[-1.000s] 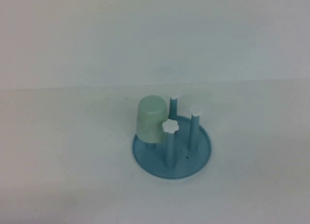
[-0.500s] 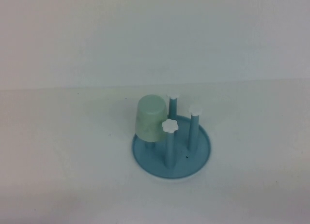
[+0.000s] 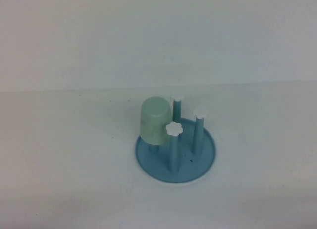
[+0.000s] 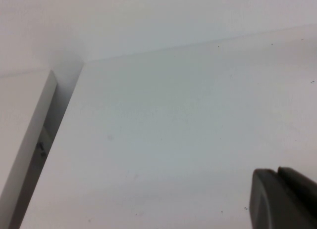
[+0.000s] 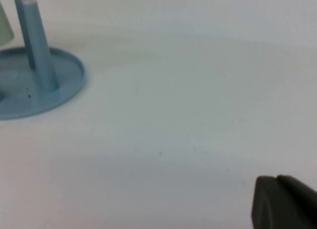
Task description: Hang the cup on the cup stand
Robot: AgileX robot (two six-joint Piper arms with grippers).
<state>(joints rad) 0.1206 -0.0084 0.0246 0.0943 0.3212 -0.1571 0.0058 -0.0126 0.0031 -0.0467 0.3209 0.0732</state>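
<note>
Upside-down cup (image 3: 155,121) vertical on cup stand (image 3: 203,157) peg, left tool (image 4: 285,199), right tool (image 5: 282,203) away.

Bare white table (image 3: 59,179) against a plain white wall (image 3: 158,31): a lab-like test bench.

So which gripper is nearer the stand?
Right. The right gripper has the stand in its wrist view; the left gripper sees only bare table.

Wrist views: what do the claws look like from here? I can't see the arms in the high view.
Little shows. The left claw is a dark grey, matte, blocky shape with rounded corners at the frame's edge. The right claw looks the same. No cables, markings or arm links are visible.
</note>
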